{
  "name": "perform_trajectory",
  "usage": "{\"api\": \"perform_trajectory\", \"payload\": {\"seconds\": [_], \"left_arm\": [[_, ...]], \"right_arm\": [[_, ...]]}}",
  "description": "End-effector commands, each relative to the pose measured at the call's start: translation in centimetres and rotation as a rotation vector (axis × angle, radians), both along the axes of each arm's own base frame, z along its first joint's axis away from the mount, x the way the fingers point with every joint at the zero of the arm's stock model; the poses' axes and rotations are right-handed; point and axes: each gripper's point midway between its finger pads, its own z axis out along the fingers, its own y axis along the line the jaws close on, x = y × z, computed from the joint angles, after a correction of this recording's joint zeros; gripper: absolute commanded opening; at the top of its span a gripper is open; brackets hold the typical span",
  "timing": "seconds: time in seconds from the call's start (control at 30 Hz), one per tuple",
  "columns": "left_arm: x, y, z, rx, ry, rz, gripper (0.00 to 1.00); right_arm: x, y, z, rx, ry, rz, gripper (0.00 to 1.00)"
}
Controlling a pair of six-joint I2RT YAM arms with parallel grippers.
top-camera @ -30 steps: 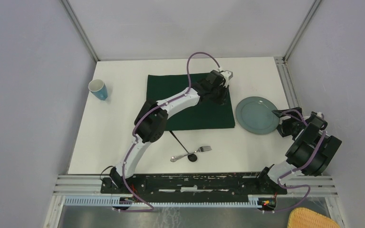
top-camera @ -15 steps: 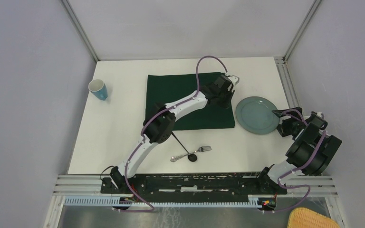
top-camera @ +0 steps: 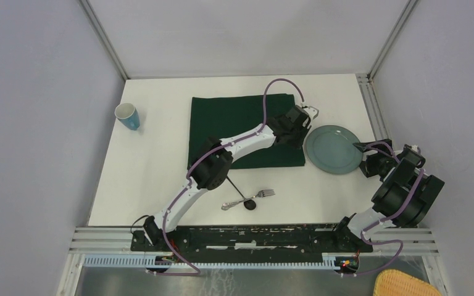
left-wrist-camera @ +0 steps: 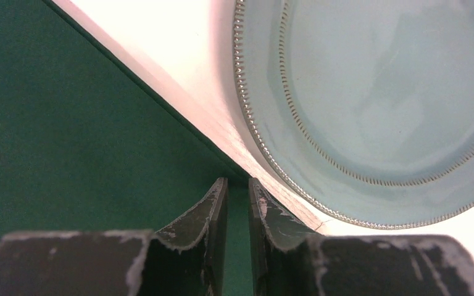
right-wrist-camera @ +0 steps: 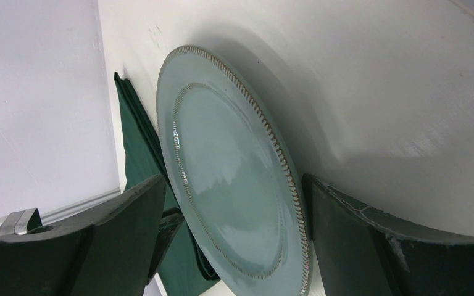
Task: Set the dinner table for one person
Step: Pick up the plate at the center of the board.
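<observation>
The white dinner table (top-camera: 154,166) holds a dark green cloth (top-camera: 241,123) and, just right of it, a pale blue-green plate (top-camera: 333,149). My left gripper (top-camera: 299,131) hovers over the cloth's right edge beside the plate. In the left wrist view it (left-wrist-camera: 237,185) is shut to a narrow slit with nothing in it, above the cloth (left-wrist-camera: 68,123), with the plate (left-wrist-camera: 395,92) to the right. My right gripper (top-camera: 365,157) is open at the plate's right rim. In the right wrist view it (right-wrist-camera: 234,182) has a jaw on each side of the plate (right-wrist-camera: 222,160).
A blue cup (top-camera: 128,115) stands at the far left. A fork (top-camera: 265,193) and a dark thin spoon (top-camera: 231,183) lie near the front edge. A wicker basket (top-camera: 404,283) sits off the table at bottom right.
My left gripper has moved right across the cloth, from its far right part to its right edge beside the plate. The right arm, the plate and the cloth have not moved.
</observation>
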Motion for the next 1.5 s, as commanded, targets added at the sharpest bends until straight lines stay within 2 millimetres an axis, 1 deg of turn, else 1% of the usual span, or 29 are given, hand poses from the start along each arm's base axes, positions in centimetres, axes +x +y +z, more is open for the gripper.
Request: {"api": "perform_trajectory", "payload": {"seconds": [0.0, 0.17, 0.47, 0.77, 0.87, 1.03, 1.47], "left_arm": [[1.0, -1.8, 2.4, -0.067, -0.076, -0.024, 0.26], [1.1, -2.0, 2.0, -0.074, -0.074, -0.017, 0.26], [0.7, -2.6, 0.7, -0.11, -0.042, -0.007, 0.26], [1.1, -3.2, 0.5, -0.142, -0.04, 0.015, 0.26], [1.1, -3.3, 0.1, -0.142, -0.035, 0.018, 0.26], [1.3, -3.3, -0.3, -0.141, -0.032, 0.037, 0.26], [2.0, -3.4, -0.4, -0.159, -0.068, 0.057, 0.25]], "right_arm": [[-0.6, 0.1, -1.4, -0.002, 0.06, -0.006, 0.88], [-0.6, 0.1, -1.4, -0.001, 0.059, -0.01, 0.88], [-0.6, 0.1, -1.5, 0.0, 0.057, -0.008, 0.88], [-0.6, 0.4, -1.9, 0.009, 0.061, -0.004, 0.87], [-0.5, 0.5, -2.0, 0.011, 0.062, -0.004, 0.87], [-0.5, 0.5, -2.0, 0.01, 0.064, 0.0, 0.87], [-0.5, 0.9, -1.8, 0.007, 0.054, 0.012, 0.86]]}}
